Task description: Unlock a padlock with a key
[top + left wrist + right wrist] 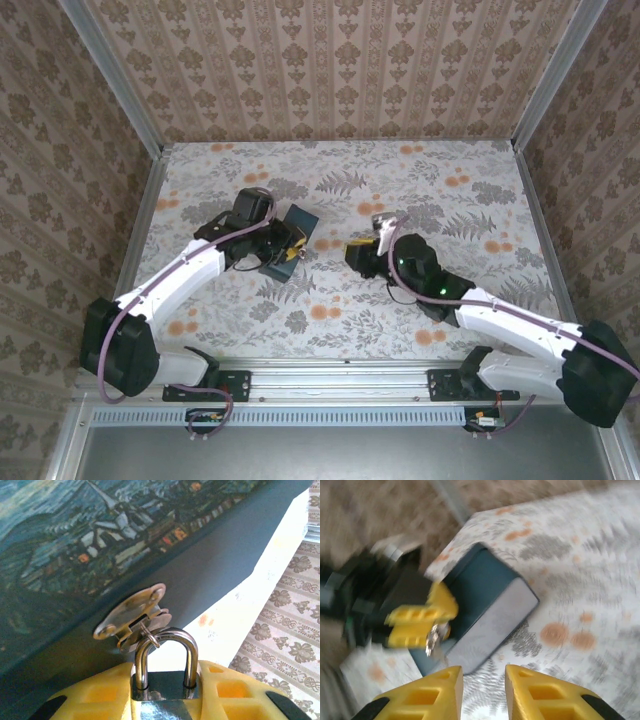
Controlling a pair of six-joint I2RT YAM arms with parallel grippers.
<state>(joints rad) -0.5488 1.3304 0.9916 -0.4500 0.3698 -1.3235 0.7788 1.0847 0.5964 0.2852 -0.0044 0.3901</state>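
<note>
Bottom edge, right wrist view: right gripper (484, 672) released, nothing between its fingers. Beyond it, centre-left: left gripper (287, 252) clenched on the padlock (164, 680), whose shackle is threaded through the hasp (132, 615) of the blue box (480, 580). Risk: a key pushed in off-axis could twist the padlock in the grip or drag the box by its hasp.

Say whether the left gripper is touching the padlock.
Touching: the left wrist view shows the padlock clamped between the yellow fingers of the left gripper.
</note>
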